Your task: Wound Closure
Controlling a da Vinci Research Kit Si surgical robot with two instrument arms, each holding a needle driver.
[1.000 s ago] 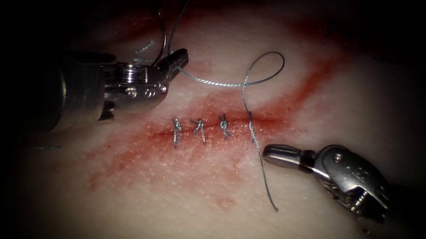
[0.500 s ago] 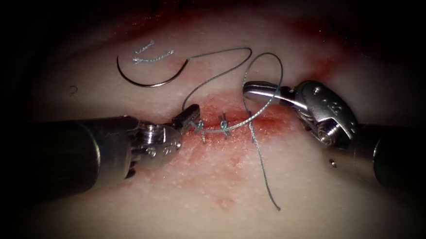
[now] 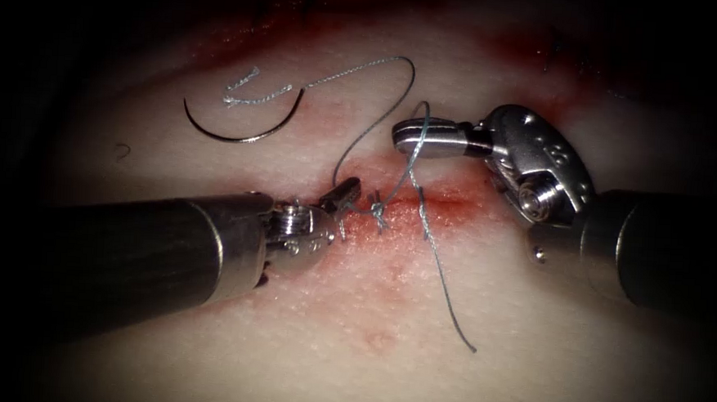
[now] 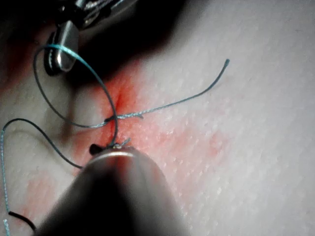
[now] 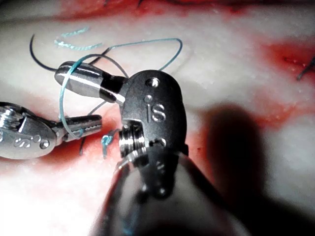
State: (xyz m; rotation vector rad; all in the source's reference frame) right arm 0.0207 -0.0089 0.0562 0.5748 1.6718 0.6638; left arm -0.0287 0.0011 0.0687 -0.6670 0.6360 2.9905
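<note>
The curved needle [image 3: 235, 138] lies loose on the tissue, left of and above the cut [image 3: 424, 203], not in the tissue and held by neither tool. Its thread [image 3: 379, 116] arcs down to my left tool [image 3: 342, 195], whose jaws are shut on the thread beside the cut's finished stitches [image 3: 378, 212]. My right tool [image 3: 415, 137] hovers just above the cut, jaws shut and holding nothing, with a loop of thread [image 5: 65, 86] wrapped around them. The left wrist view has the same loop [image 4: 74, 54] over the right tool's jaws. A free tail [image 3: 447, 300] trails away below the cut.
Cut ends of thread [image 3: 250, 91] lie by the needle's curve. Red fluid [image 3: 456, 208] stains the tissue along the cut. The left tool's shaft [image 3: 151, 256] covers the cut's left end; the right tool's shaft [image 3: 667, 250] lies across the right side.
The left tool let the needle drop on the tissue and came down to the cut, holding thread. The right tool rose from lower right, and the loop now hangs loose over its jaws.
</note>
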